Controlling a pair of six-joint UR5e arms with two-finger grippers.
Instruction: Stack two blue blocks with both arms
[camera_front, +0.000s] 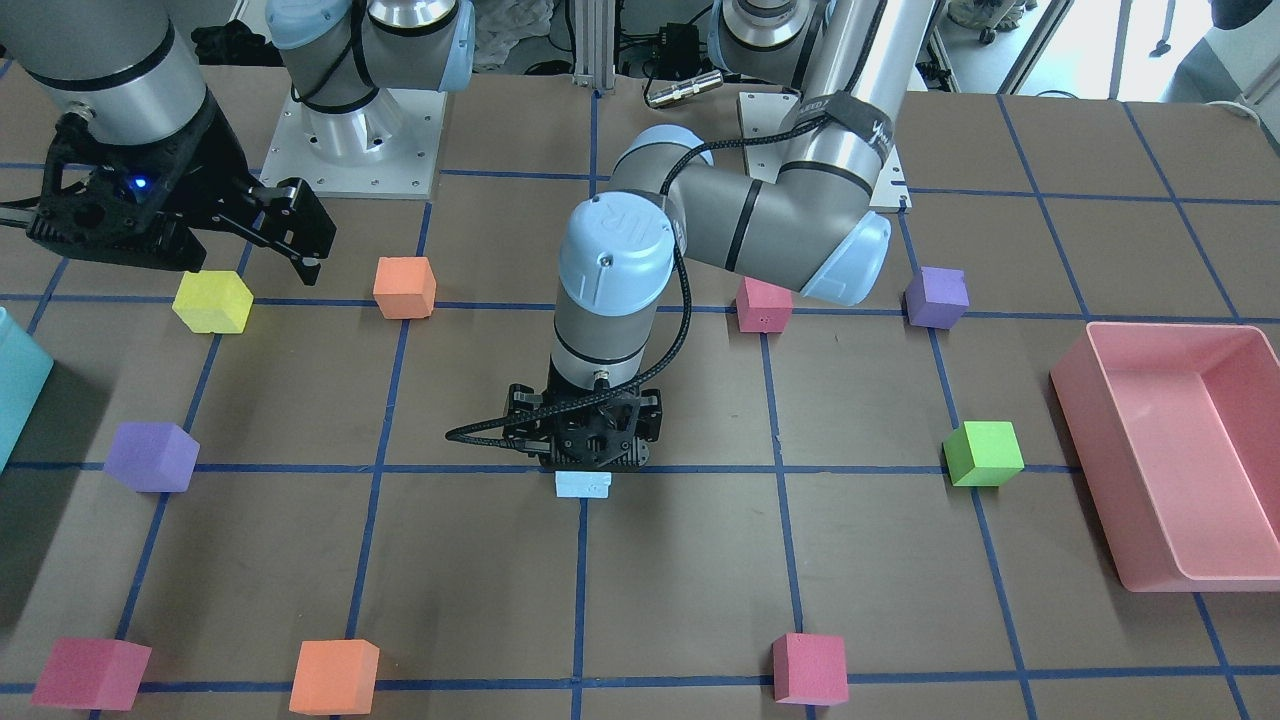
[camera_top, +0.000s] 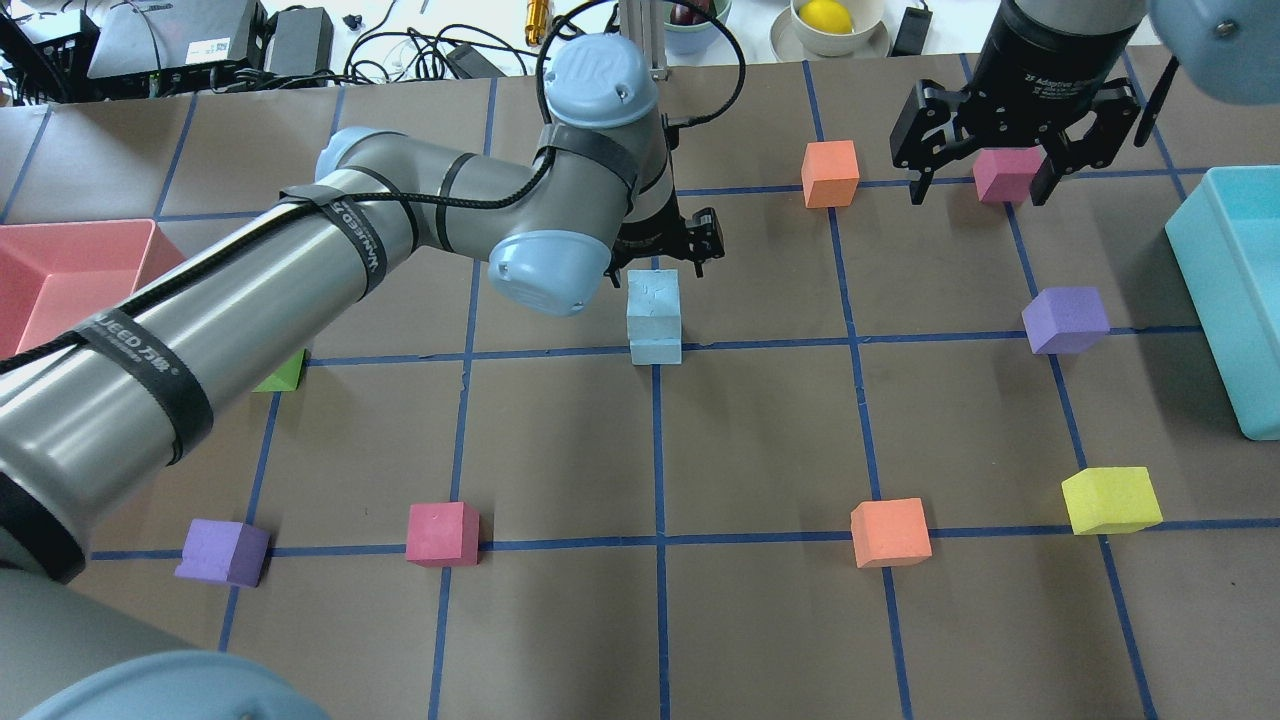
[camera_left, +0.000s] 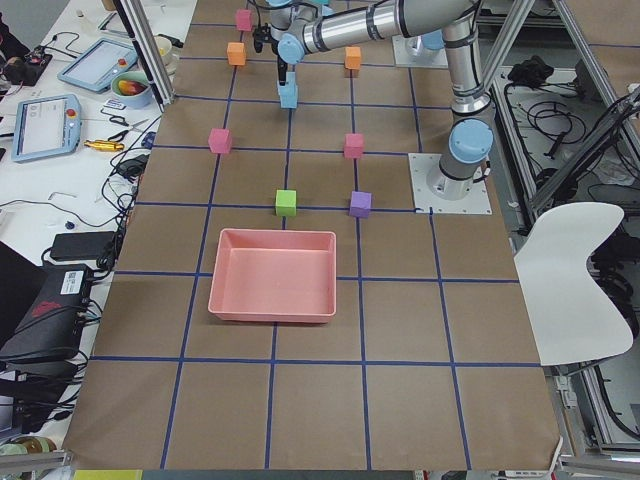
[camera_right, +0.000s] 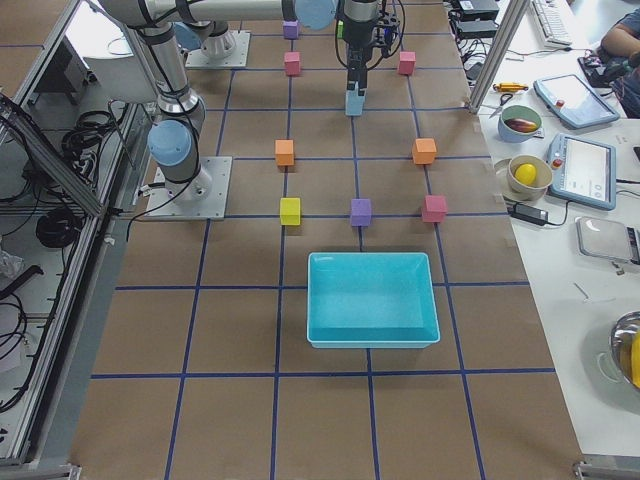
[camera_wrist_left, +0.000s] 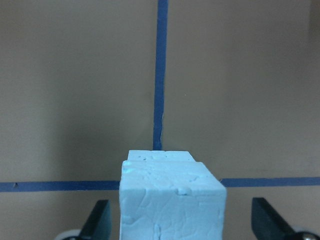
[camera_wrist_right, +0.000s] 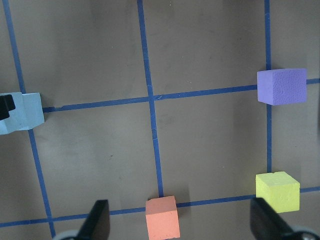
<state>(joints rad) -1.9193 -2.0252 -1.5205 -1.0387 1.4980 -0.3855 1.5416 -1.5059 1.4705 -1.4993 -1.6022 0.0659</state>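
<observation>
Overhead exterior: found blue blocks (camera_top: 654, 320) stacked on a tape crossing (camera_top: 657, 345) mid worktop (camera_top: 760, 440). Saw left hand (camera_wrist_left: 183, 220) above, fingers (camera_wrist_left: 97, 222) spread clear of the upper one. Saw right hand (camera_top: 978, 185) spread, seemingly hovering over bare table near an orange and a yellow cube (camera_top: 1005, 172).

Upper block (camera_top: 653, 293) atop lower block (camera_top: 656, 350) at table (camera_top: 760, 430) centre, left claw (camera_wrist_left: 180, 220) astride the upper one.

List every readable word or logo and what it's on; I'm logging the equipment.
"UR": blue joint cap of left arm.
"2F Adaptive", rest blurred: right gripper body.
"JEED", remainder unclear: black strap on left arm.
White sticker on black device beyond table: too small.
</observation>
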